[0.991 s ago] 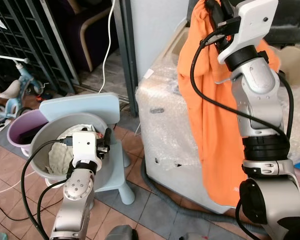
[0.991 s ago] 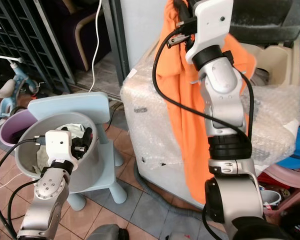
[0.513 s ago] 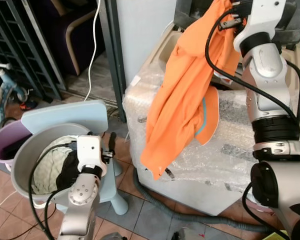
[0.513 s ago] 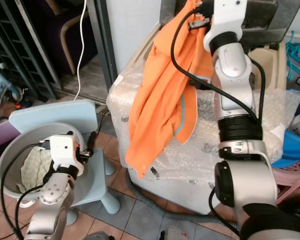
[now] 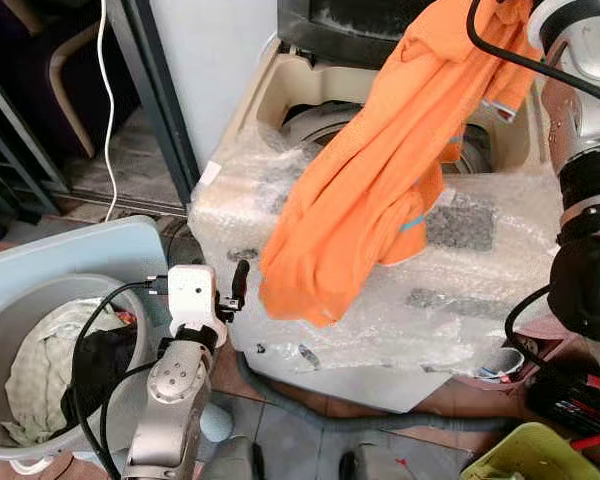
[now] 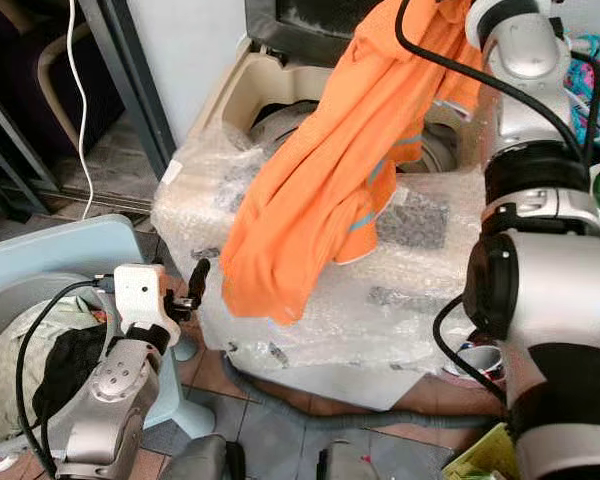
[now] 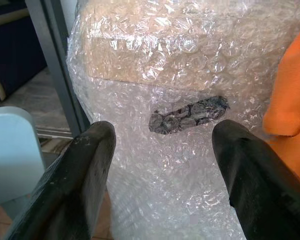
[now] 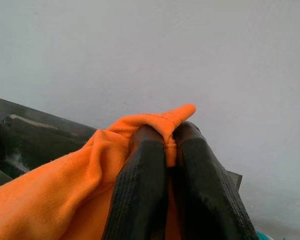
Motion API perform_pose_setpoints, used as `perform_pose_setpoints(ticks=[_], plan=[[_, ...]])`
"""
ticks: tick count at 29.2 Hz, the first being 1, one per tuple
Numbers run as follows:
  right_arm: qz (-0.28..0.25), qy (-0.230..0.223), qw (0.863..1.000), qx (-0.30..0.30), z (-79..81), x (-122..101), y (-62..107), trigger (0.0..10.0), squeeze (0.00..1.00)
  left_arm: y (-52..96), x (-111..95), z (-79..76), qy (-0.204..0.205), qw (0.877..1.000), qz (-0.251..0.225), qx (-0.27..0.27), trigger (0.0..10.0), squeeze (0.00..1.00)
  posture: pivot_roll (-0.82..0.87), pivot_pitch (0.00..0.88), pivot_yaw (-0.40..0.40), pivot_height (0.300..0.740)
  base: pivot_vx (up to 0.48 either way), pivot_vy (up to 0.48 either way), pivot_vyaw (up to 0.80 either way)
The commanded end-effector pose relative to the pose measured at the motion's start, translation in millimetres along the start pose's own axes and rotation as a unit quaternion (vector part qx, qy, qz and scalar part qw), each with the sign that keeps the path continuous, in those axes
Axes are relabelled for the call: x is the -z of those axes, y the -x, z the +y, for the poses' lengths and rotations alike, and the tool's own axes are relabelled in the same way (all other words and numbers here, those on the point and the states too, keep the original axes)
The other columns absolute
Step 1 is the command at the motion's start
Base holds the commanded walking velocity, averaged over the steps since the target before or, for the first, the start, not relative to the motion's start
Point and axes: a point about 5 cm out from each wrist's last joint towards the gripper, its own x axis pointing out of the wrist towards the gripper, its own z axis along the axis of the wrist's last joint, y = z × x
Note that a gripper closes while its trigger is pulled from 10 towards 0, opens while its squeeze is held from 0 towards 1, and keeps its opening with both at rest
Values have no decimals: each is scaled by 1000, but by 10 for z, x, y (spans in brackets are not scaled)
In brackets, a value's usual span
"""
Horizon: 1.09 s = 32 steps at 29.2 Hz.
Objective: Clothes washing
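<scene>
An orange garment [image 5: 370, 190] hangs from high up and drapes over the top of the washing machine [image 5: 480, 260], which is wrapped in bubble wrap. Its lower end reaches the machine's front edge. The open tub [image 5: 315, 120] lies behind the garment. In the right wrist view my right gripper [image 8: 167, 150] is shut on a fold of the orange cloth, raised above the machine. My left gripper [image 5: 238, 282] is held low by the machine's front left corner. It is open and holds nothing, its fingers [image 7: 80, 170] facing the bubble wrap. A grey basin [image 5: 0, 330] of laundry stands at my left.
The basin sits on a light blue stool [image 5: 80, 255]. A grey hose [image 5: 380, 420] runs along the tiled floor under the machine. A dark door post [image 5: 160, 100] and a white cable [image 5: 105, 100] stand at the left. A yellow-green basket [image 5: 540, 455] is at the bottom right.
The camera has moved closer and to the right, towards the machine. My right arm has carried the orange garment further over the machine's top, and the cloth now lies across it.
</scene>
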Motion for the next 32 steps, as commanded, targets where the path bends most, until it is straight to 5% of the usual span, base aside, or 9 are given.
perform_pose_setpoints(ticks=[1, 4, 11, 19, 21, 22, 23, 28, 32], plan=[[-23, -12, 999, -27, 66, -194, -78, 10000, 0, 36, -6, 53, -4, 1000, 3, -12, 10000, 0, 29, 73, -7, 740, 0, 0, 0], [-57, -86, 994, -42, 140, -396, -141, 10000, 0, 55, -15, 60, -6, 1000, 1, -17, 10000, 0, 54, 85, -42, 740, 0, 0, 0], [-91, -23, 994, -55, 307, -671, -204, 10000, 0, 103, -16, 56, 1, 999, 2, -32, 10000, 0, 74, 97, -61, 740, 0, 0, 0], [205, 94, 956, -187, 716, 852, 266, 10000, 0, 84, -19, 21, 0, 1000, 5, -22, 10000, 0, 69, 93, -53, 740, 0, 0, 0], [220, 110, 948, -203, 736, 943, 323, 10000, 110, 81, -15, 10, 0, 1000, 6, -19, 10000, 0, 67, 93, -52, 740, 0, 0, 0], [238, 125, 936, -225, 753, 1045, 391, 10000, 686, 78, -8, -1, 0, 1000, 9, -17, 10000, 0, 59, 90, -49, 740, 0, 0, 0], [244, 115, 934, -233, 747, 1077, 416, 10000, 1000, 77, -6, -3, 1, 1000, 9, -16, 10000, 0, 59, 90, -49, 740, 0, 0, 0], [189, 139, 938, -257, 675, 984, 389, 10000, 1000, 61, 0, -16, 1, 1000, 11, -12, 10000, 0, 46, 80, -39, 740, 0, 0, 0], [53, 5, 960, -276, 513, 549, 261, 10000, 1000, 43, 7, -24, 1, 1000, 12, -6, 10000, 0, 35, 70, -25, 740, 0, 0, 0]])
